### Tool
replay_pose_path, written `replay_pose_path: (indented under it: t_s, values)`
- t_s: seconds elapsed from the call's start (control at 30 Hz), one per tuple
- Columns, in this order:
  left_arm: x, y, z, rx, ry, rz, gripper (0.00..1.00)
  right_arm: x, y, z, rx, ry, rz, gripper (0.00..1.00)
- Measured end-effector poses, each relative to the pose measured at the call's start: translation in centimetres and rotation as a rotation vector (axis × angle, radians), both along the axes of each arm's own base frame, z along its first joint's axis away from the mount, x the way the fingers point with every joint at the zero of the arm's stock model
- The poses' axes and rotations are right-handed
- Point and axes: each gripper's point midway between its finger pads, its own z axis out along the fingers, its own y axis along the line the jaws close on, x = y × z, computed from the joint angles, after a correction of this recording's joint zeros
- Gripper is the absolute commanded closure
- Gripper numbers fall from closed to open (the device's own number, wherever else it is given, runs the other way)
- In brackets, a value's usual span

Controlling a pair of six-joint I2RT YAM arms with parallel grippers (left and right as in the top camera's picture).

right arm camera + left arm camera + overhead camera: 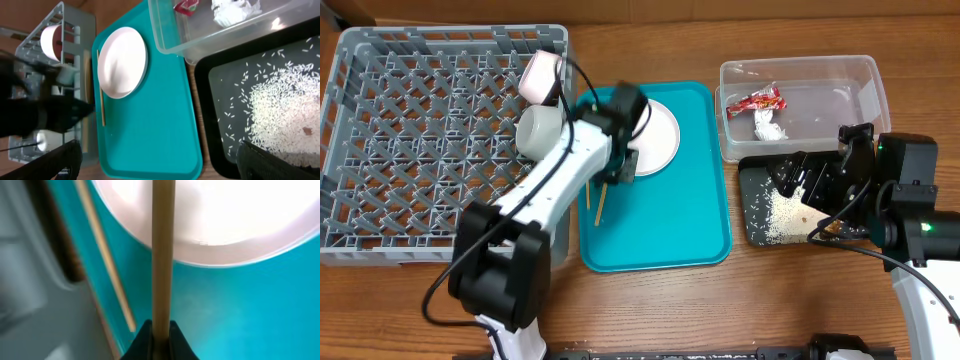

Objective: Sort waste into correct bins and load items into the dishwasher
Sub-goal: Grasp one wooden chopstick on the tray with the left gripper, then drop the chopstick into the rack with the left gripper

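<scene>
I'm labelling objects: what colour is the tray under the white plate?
The tray is teal, clearest in the right wrist view.

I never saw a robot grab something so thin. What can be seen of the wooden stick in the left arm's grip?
It is a thin, straight chopstick of plain pale-brown wood, smooth and unmarked. The left tool is shut on it, one dark finger on each side. From there it runs over the teal tray and across the rim of the white plate; its far end is out of view. Whether it touches tray or plate cannot be told. A matching second stick lies apart beside it.
</scene>
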Motion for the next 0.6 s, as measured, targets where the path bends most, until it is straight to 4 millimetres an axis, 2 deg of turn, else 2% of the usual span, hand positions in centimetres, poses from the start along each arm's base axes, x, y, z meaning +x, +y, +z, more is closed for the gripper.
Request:
replay_pose_path:
  t_s: [0.07,0.1,0.17,0.23,0.3,0.33,0.43,0.53,0.6]
  values:
    - [1.3,-0.6,4.9,-0.044,-0.072,0.022,0.96,0.0,0.0,0.0,0.0,0.0,0.0,0.0]
    - [1.5,-0.6,6.6,-0.055,-0.098,0.03,0.96,0.0,0.0,0.0,0.0,0.0,0.0,0.0]
    - [2.3,0.3,11.3,-0.081,-0.199,0.056,0.96,0.0,0.0,0.0,0.0,-0.001,0.001,0.0]
    - [2.6,2.5,15.1,-0.086,-0.302,0.105,0.96,0.0,0.0,0.0,0.0,0.0,0.001,0.0]
    - [2.8,6.3,17.7,-0.059,-0.378,0.191,0.96,0.0,0.0,0.0,0.0,0.0,0.001,0.0]
    - [3.0,8.5,18.4,-0.036,-0.403,0.24,0.96,0.0,0.0,0.0,0.0,-0.001,0.0,0.0]
    - [4.1,13.8,18.5,0.029,-0.429,0.341,0.96,0.0,0.0,0.0,0.0,0.0,0.0,0.0]
    - [5.8,17.8,17.4,0.092,-0.429,0.368,0.96,0.0,0.0,0.0,0.0,0.0,0.0,0.0]
    - [7.4,20.3,15.7,0.134,-0.413,0.374,0.96,0.0,0.0,0.0,0.0,-0.001,0.001,0.0]
